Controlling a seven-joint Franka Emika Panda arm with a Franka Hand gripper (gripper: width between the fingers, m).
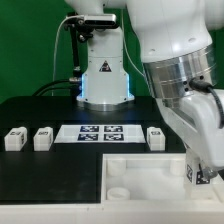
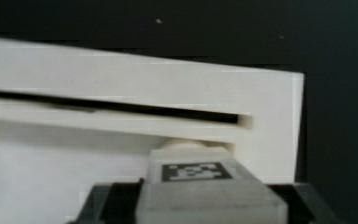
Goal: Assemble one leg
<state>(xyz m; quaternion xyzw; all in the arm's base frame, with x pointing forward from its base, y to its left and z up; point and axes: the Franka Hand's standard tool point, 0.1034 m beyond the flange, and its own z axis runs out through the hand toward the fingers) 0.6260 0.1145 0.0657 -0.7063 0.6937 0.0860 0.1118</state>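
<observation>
In the wrist view my gripper is shut on a leg, a small white block whose black-and-white marker faces the camera. A black finger stands on each side of it. The leg hangs just above the near edge of the large white tray-like piece, which has a long dark slot. In the exterior view my gripper is low over that white piece at the exterior view's right, mostly hidden by the wrist. Three more legs lie on the black table: two on the left and one further right.
The marker board lies flat between the loose legs. The robot's base stands behind it with cables at the back left. My arm fills the exterior view's upper right.
</observation>
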